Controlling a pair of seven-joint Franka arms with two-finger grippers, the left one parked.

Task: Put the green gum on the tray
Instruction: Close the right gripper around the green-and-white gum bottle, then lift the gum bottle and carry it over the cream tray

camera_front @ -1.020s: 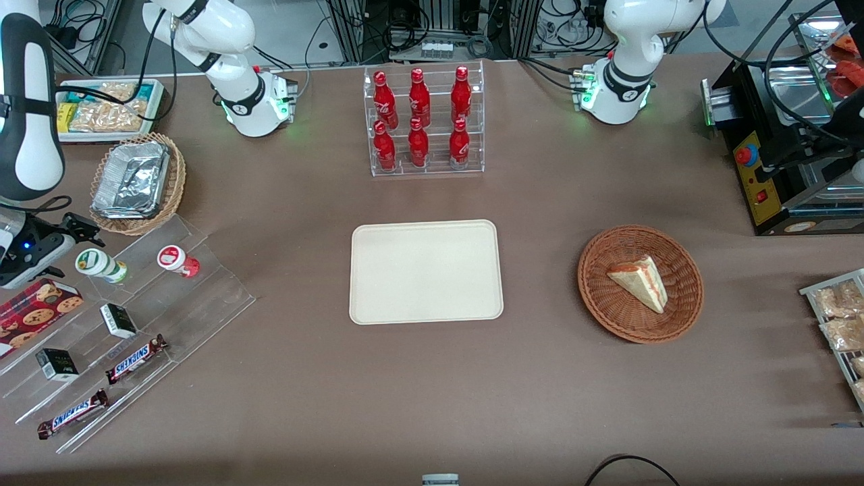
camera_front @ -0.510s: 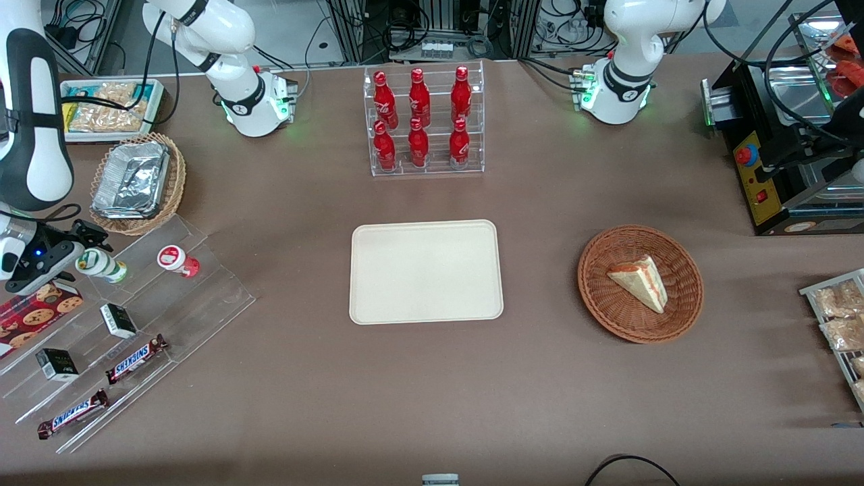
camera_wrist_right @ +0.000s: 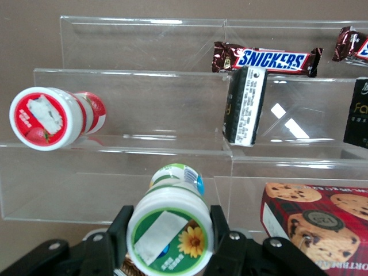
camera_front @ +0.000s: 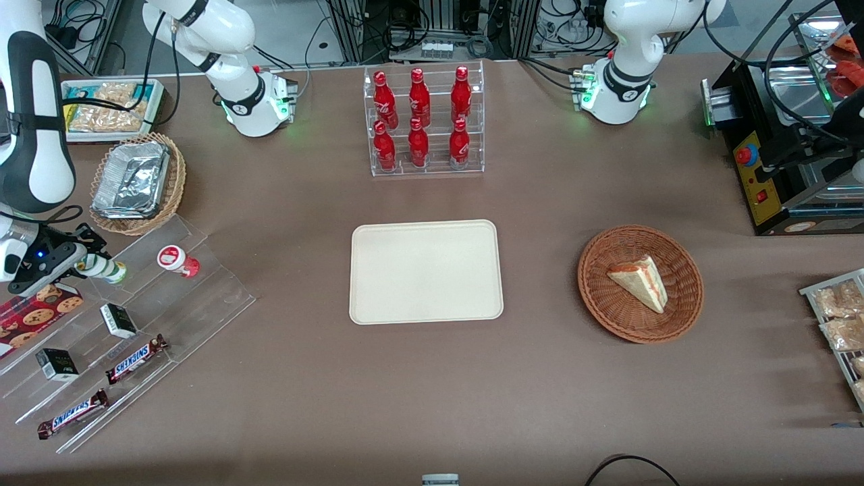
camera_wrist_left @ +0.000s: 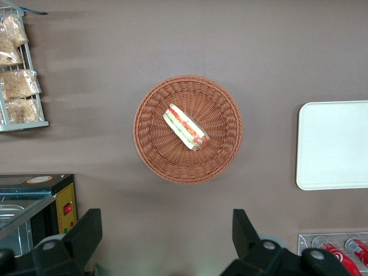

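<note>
The green gum lies on its side on the upper step of a clear acrylic stand, at the working arm's end of the table. In the right wrist view its white lid with a green label and an orange flower faces the camera. My right gripper has a black finger on each side of the lid, touching it. The red canister lies on the next step down. The cream-beige tray lies bare at the table's middle, well away from the gripper, and also shows in the left wrist view.
The acrylic stand also holds two Snickers bars, small black boxes and a cookie box. A wicker basket of foil trays, a white snack bin, a red bottle rack and a sandwich basket stand around.
My right gripper has moved in toward the green gum, and its fingers now sit around the lid. The gum, red canister and tray have stayed in place.
</note>
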